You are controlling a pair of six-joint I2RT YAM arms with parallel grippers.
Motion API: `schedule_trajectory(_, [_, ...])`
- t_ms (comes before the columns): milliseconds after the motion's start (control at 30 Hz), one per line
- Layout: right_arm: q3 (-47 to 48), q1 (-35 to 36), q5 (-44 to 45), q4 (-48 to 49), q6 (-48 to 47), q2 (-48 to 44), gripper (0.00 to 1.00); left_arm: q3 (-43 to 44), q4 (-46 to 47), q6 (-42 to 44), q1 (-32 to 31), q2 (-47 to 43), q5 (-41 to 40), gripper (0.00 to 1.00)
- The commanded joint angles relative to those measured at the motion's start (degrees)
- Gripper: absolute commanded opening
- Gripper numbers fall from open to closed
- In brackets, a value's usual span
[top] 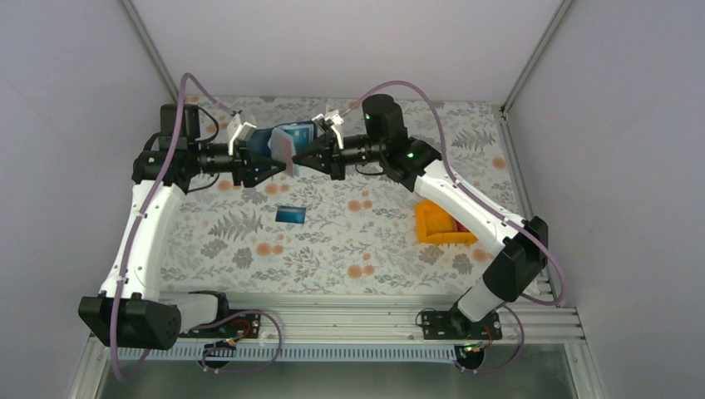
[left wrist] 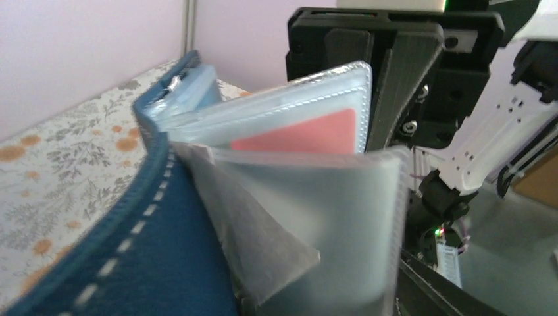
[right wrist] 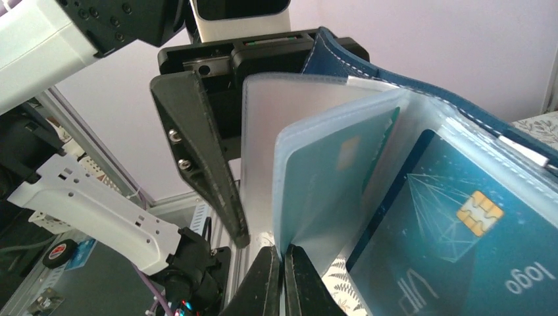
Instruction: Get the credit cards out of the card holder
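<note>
The card holder hangs in the air at the back of the table, between both grippers. Its navy cover curves away and its clear sleeves fan out. My right gripper is shut on the lower edge of one sleeve, the one with the teal-green card. A blue chip card sits in the sleeve behind it, and the teal-green card has a red back. My left gripper is open around an empty sleeve. One of its fingers stands apart from that sleeve. Another blue card lies on the table.
An orange bin stands at the right of the flowered tablecloth, under the right arm. Pale lilac walls close in the back and sides. A metal rail runs along the near edge by the arm bases.
</note>
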Motion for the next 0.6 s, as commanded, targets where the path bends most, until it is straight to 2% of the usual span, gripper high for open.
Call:
schedule_trajectory(0, [4.7,2.4,0.3,5.2,2.0,1.5,0.04,-0.6,0.1,0.0,-0.8,-0.6,3.5,0.72])
schedule_trajectory(100, [6.1,2.9,-0.3,4.7,2.1,2.3,0.04,-0.9,0.1,0.1,-0.8,-0.6,3.3,0.77])
schedule_trajectory(200, [6.5,3.1,-0.3,4.9,2.6,2.3,0.04,-1.2,0.0,0.3,-0.9,-0.7,3.2,0.74])
schedule_trajectory(267, [6.6,3.1,0.1,4.8,2.6,1.9,0.04,-1.3,-0.1,0.4,-0.9,-0.8,3.2,0.64])
schedule_trajectory(367, [6.0,3.0,1.2,4.8,2.5,1.0,0.04,-1.1,-0.5,0.6,-0.9,-0.9,3.6,0.43])
schedule_trajectory(567, [5.5,3.0,2.4,4.3,1.8,-0.1,0.04,-0.8,-0.9,0.7,-0.9,-1.0,4.4,0.09])
